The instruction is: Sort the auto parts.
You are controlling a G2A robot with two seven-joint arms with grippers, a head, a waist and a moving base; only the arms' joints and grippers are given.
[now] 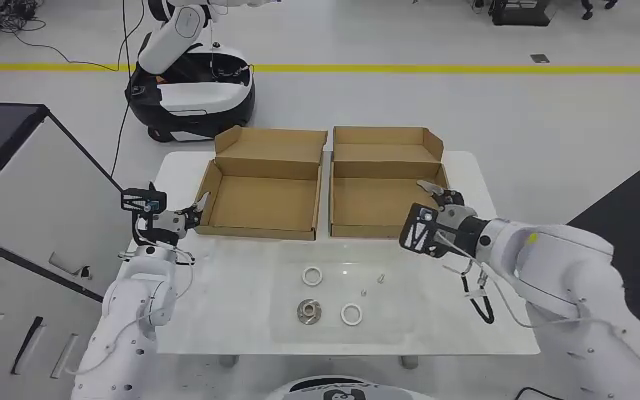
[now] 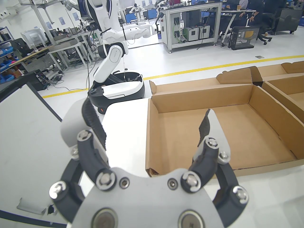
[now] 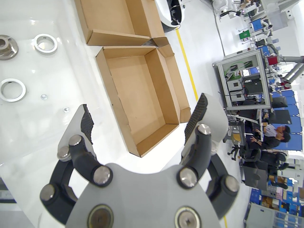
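As you look down from above, table: white, with two cardboard boxes along its far half and the auto parts on its near half.
Left box: open and shallow, lid flap folded back on the far side, with bare cardboard inside.
Right box: the same build, side by side with the left box across a narrow gap, and also bare inside.
Your right arm: the forearm comes in from the right across the table's right edge, wrist bent toward the far side.
Right gripper: over the right box's near right corner. Its jaws are spread wide with nothing between them.
Your left arm: it rises from the near left at the table's left edge, with the wrist turned to the right.
Left gripper: just beside the left box's left wall, near its near corner. Its jaws are spread apart and hold nothing.
Flanged metal part: grey, on the near half of the table, leftmost of the parts.
Near ring: white, to the right of the flanged part and apart from it.
Far ring: white, on the far side of the flanged part, between it and the boxes.
Two small fasteners: tiny and metallic, lying close together to the right of the far ring. Their type is too small to tell.
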